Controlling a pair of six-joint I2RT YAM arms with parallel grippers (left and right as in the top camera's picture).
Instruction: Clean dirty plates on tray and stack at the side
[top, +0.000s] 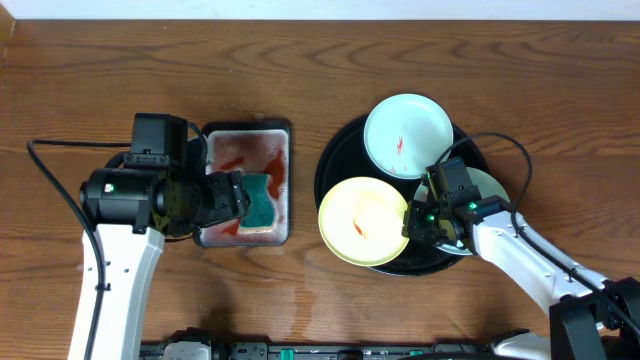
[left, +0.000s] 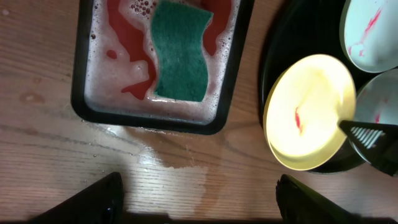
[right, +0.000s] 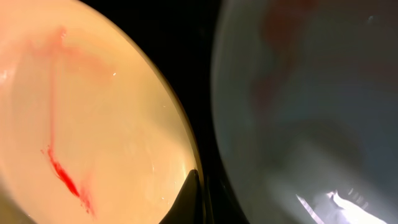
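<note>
The round black tray holds three plates, each with a red smear. A mint-white plate lies at its back. A pale yellow plate overhangs its front left rim. A second mint-white plate is partly hidden under my right arm. My right gripper is shut on the yellow plate's right rim; in the right wrist view one finger lies on the yellow plate beside the mint plate. My left gripper is open and empty, above the rectangular tray.
A small rectangular black tray with reddish soapy water holds a green sponge, left of the round tray. A wet patch lies on the wood in front of it. Bare tabletop lies far left and right.
</note>
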